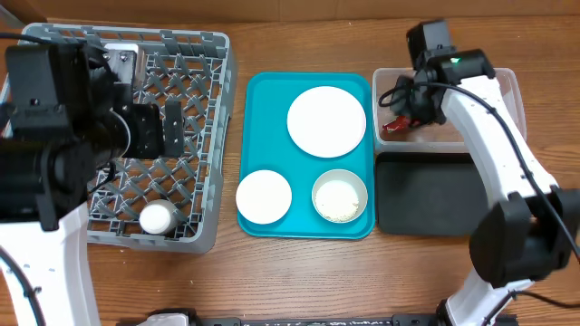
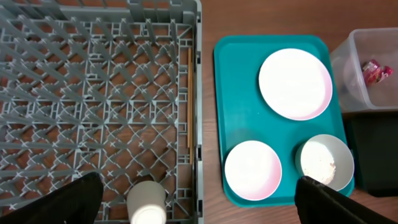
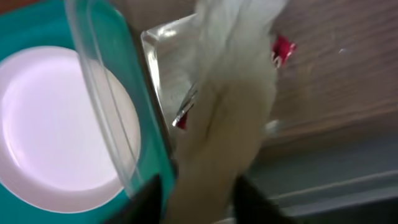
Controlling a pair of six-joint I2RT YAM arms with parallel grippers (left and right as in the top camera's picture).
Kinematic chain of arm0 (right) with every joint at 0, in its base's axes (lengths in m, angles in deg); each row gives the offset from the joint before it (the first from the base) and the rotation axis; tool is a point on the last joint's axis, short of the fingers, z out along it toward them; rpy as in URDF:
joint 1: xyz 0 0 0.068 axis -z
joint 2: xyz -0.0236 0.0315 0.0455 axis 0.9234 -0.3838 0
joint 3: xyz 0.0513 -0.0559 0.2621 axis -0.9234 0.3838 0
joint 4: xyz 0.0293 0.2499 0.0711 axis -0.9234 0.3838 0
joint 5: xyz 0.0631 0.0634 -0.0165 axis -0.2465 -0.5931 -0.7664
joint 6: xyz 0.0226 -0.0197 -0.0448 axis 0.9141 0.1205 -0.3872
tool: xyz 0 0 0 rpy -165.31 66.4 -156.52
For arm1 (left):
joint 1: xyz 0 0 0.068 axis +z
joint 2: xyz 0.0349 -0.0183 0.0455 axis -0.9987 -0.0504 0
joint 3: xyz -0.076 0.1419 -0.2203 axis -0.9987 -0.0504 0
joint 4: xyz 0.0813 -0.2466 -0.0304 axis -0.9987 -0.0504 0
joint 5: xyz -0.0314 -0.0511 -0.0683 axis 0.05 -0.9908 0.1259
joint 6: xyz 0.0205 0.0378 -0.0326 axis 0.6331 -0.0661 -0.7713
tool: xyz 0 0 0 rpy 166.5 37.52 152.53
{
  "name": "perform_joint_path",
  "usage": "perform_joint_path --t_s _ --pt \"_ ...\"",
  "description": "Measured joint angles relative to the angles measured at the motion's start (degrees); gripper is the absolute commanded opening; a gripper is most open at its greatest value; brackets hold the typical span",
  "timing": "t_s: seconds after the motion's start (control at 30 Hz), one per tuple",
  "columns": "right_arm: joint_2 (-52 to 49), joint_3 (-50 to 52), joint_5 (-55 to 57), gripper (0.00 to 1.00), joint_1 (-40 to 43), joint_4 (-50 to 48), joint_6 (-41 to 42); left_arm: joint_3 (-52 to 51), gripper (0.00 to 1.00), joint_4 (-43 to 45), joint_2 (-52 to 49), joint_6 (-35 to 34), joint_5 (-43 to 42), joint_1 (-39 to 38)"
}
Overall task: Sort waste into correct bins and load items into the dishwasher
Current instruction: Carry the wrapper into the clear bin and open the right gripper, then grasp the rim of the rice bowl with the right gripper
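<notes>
overhead view of a wooden table. at the lower left, a small white cup sits inside a grey dish rack, close to its bottom edge. at lower centre, two dishes rest side by side on a teal tray: an empty pinkish-white plate on the left, and a grey-green bowl on the right with white rice in it. at the lower right, just beside the teal tray, lies a black tray. higher up, a round plate takes up the top part of the teal tray. the left claw hangs over the rack, fingers spread wide, nothing between them. at the upper right, the right claw reaches into a clear tub, opening to let go of a white tissue above a red wrapper.
</notes>
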Motion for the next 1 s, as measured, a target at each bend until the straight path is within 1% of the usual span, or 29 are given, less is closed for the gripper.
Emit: perform_joint_path --t_s 0.03,0.2,0.33,0.43,0.57,0.6,0.63,0.67,0.73,0.8,0.9,1.0 --pt "-0.61 0.33 -1.4 0.62 0.11 -0.09 -1.25 0.0 1.0 0.02 -0.59 0.0 -0.02 0.0" --pt "0.02 0.31 -7.54 0.63 -0.07 -0.48 -3.8 0.0 1.0 0.02 -1.95 -0.42 -0.26 0.0" --pt "2.8 0.31 -12.48 0.63 -1.62 2.91 -4.42 0.0 1.0 0.02 -2.16 -3.43 -3.23 0.0" --pt "6.03 0.28 -14.19 0.63 -6.25 6.32 -4.87 0.0 1.0 0.04 -2.16 -4.81 -5.2 0.0" --pt "7.65 0.55 -13.75 0.62 -16.81 7.78 -4.59 0.0 1.0 1.16 -2.16 -6.64 -6.38 0.0" --pt "7.65 1.29 -12.85 0.59 -19.5 7.13 -3.89 0.0 1.0 1.16 -2.16 -7.19 -6.58 0.0" --pt "7.72 3.34 -10.93 0.53 -23.04 5.92 -2.38 0.07 1.0 1.14 -2.16 -7.52 -6.84 0.0" --pt "7.72 4.52 -10.32 0.49 -24.59 5.55 -1.4 0.31 1.0 0.9 -2.16 -7.69 -7.15 0.0" --pt "7.67 12.33 -7.45 0.45 -30.29 0.2 3.65 3.41 1.0 0.04 -2.14 -7.69 -7.82 0.0" --pt "7.56 17.7 -6.73 0.41 -31.63 -4.28 6.86 7.3 1.0 0.35 -1.49 -7.58 -7.89 0.0" --pt "7.52 23.37 -6.71 0.32 -31.78 -8.2 9.68 10.86 1.0 1.46 1.84 -7.45 -7.82 0.0" --pt "7.52 25.73 -7.69 0.3 -31.78 -10.97 10.84 12.13 1.0 1.55 5.66 -7.45 -7.37 0.0"
